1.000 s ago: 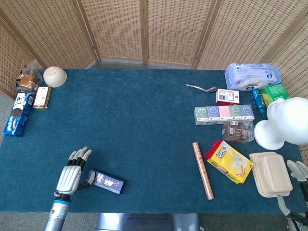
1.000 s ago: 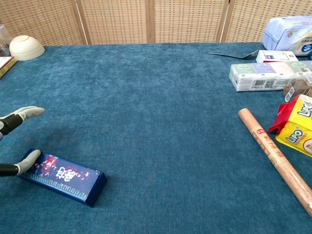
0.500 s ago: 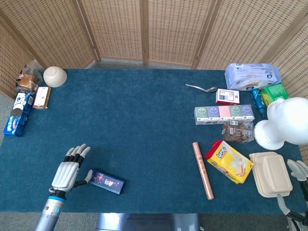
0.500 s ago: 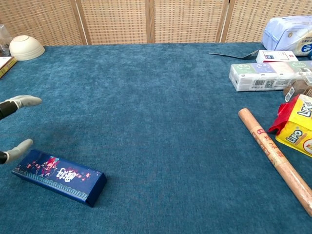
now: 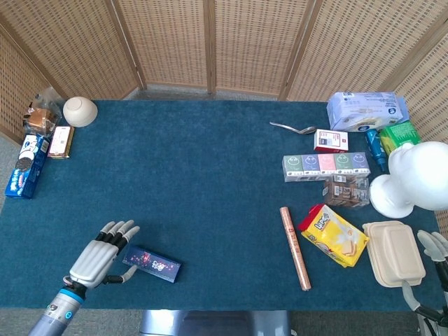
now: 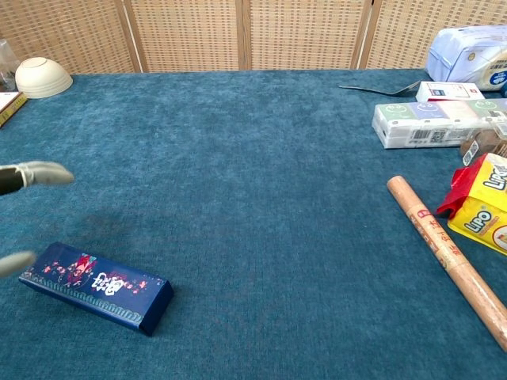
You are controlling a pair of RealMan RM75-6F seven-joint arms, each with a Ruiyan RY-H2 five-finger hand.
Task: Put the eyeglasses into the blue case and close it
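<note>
Wicker screens behind blue-carpeted worktop (image 5: 210, 175). Blue case (image 6: 97, 286) lies closed, floral print, near front-left edge. Left robot hand (image 5: 98, 253) just left of case, fingers spread, empty. Right robot hand (image 5: 434, 246) far right of case, grasp unclear. Yellow "LIPO" pack (image 5: 334, 235) right of case.

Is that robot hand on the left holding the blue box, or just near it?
Nothing is held: the left hand hovers open beside the closed blue case.
</note>
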